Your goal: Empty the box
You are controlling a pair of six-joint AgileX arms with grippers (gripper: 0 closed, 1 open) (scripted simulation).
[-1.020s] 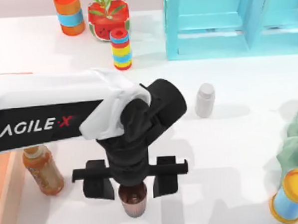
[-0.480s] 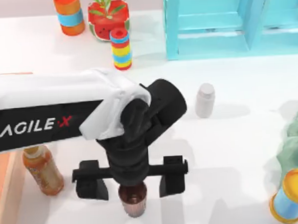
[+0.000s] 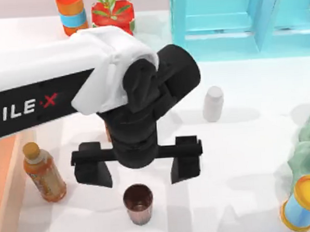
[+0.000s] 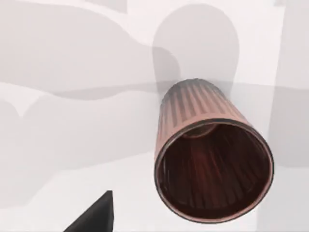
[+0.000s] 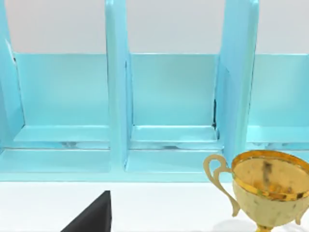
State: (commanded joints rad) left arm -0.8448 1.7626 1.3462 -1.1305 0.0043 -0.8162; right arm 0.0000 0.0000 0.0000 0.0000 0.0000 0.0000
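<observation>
Nearest me, at 6 o'clock on the table, the brown ribbed cup point(image 3: 138, 202) stands upright with its mouth up and its long axis vertical. In the left wrist view I look straight down into it point(image 4: 212, 169); it looks empty.

Just above it hangs my left gripper point(image 3: 139, 178), spread wide, one finger toward 9 and one toward 3. It holds nothing and is clear of the rim.

Risk, my call: the fingers straddle the cup. If I swing the arm sideways while low, a finger clips the rim and the cup tips and rolls. The juice bottle point(image 3: 43, 171), upright at 9 o'clock from the gripper, sits near the left finger, so a sweep back toward the box could knock it over too. Lift first, then travel.

The box point(image 3: 0, 186) is at the table's 9 o'clock edge, touching or just beside the juice bottle, I can't tell which. I see a strip of its wood wall, running 12 to 6, open side up. The rest is cut off, so I can't tell its long axis or what's left inside.

Farther off:
- A white bottle point(image 3: 213, 103) stands at 2 o'clock from the gripper, well apart.
- At 12 sit an orange can point(image 3: 70, 14) and a red plant pot point(image 3: 112, 14).
- The turquoise shelf point(image 3: 233, 23) is at 1 o'clock.

My right arm is parked facing that shelf, with a gold trophy point(image 5: 268, 186) in front of it.
</observation>
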